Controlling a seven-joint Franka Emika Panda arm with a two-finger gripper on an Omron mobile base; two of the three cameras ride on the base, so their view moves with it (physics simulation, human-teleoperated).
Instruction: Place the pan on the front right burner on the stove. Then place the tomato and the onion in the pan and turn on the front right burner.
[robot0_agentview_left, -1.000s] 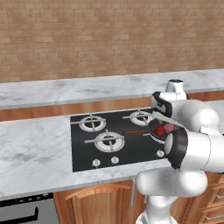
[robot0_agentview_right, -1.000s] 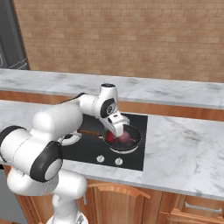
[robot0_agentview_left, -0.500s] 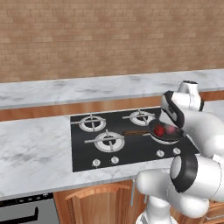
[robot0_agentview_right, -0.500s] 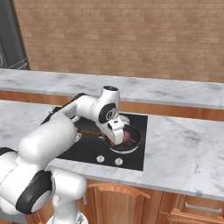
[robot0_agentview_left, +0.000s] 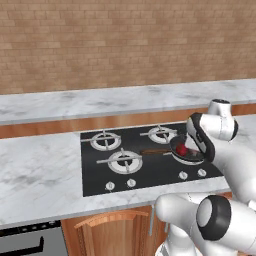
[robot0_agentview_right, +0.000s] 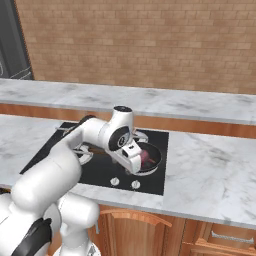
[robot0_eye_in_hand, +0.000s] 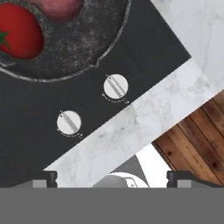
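Claw (robot0_eye_in_hand: 112, 178) noted first: spread wide, grasping nothing, poised low over the front strip of the stove (robot0_eye_in_hand: 144, 48), just beside the near rim of the pan (robot0_eye_in_hand: 83, 52).

Found the pan seated at the front right of the cooktop, covering the front right burner (ring and grate hidden beneath it), with the wooden handle (robot0_agentview_left: 155, 151) pointing left across the black glass. Found the tomato (robot0_eye_in_hand: 19, 33) and the onion (robot0_eye_in_hand: 59, 8) both inside it, close together, though could not tell whether touching.

Judged the knobs to be the things left to handle. Saw two in the hand view: the nearer knob (robot0_eye_in_hand: 116, 86) close to the pan's rim and the other knob (robot0_eye_in_hand: 69, 122) farther along the row. Could not tell for certain which serves this burner.

Took each for a small, rigid, light disc, white and smooth, with a raised grey bar across the face. Reckoned the smooth round edge likely slippery (little for flat fingertips to bite on), so judged it best to straddle the disc across its width, aligned with the bar, squeeze firmly and twist about its centre. Expected some stiffness in the turn but nothing fragile.

Noted the textures around it:
- the pan's floor matte and speckled dark, inside a thin upturned rim
- the tomato glossy red with a green star at the stem
- the onion duller and pinkish
- the stove flat and black
- the counter (robot0_eye_in_hand: 131, 131) pale veined marble
- reddish planked wood (robot0_eye_in_hand: 197, 131) beyond its edge
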